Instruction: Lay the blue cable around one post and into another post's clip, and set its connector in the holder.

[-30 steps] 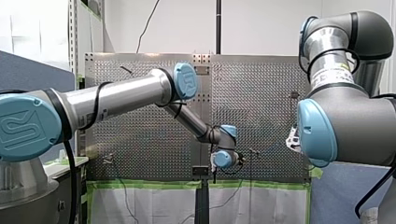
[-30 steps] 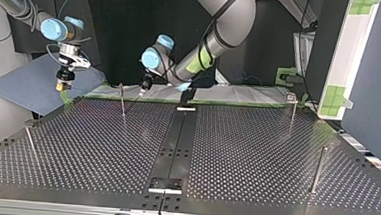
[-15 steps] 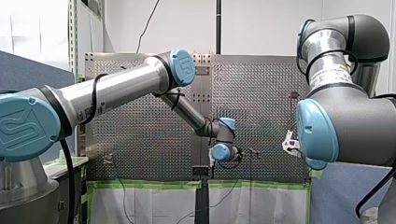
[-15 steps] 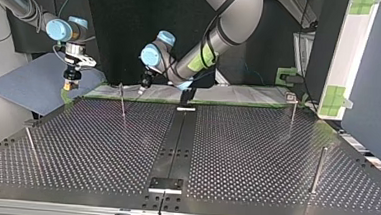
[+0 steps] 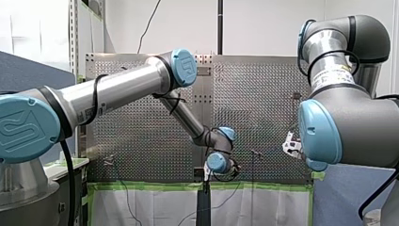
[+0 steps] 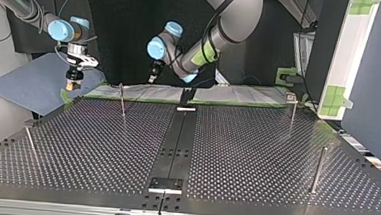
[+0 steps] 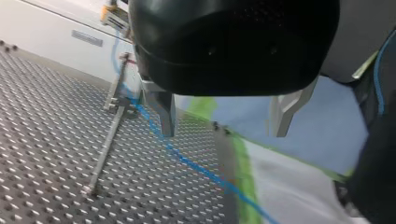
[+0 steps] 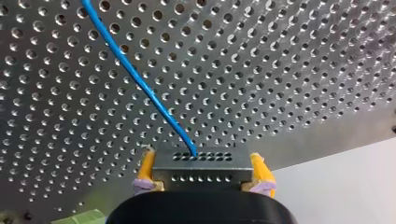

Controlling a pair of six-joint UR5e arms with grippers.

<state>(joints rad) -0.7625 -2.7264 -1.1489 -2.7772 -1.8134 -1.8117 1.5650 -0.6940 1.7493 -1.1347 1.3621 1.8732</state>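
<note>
In the right wrist view my right gripper point(image 8: 201, 161) has its yellow pads shut on a black connector point(image 8: 201, 169). The blue cable point(image 8: 140, 86) leaves the connector and runs ahead over the perforated table. In the left wrist view my left gripper point(image 7: 224, 133) is open, and its metal fingers point(image 7: 161, 112) hover above the table's edge. The blue cable point(image 7: 187, 161) runs beneath them from a clipped post point(image 7: 122, 63) toward the green tape. At the top view's left my right gripper point(image 6: 72, 83) hangs just off the table's far corner. My left gripper point(image 6: 152, 77) hangs further right, above the far edge.
Thin posts stand on the table in the top view: one at the far left point(image 6: 123, 101), one at the near left point(image 6: 31, 145), one at the far right point(image 6: 292, 111), one at the near right point(image 6: 317, 170). A black strip with a plate point(image 6: 165, 184) runs down the middle.
In the top view my left gripper has risen and shifted right, away from the far-left post. My right gripper has drifted slightly right with the connector in it.
</note>
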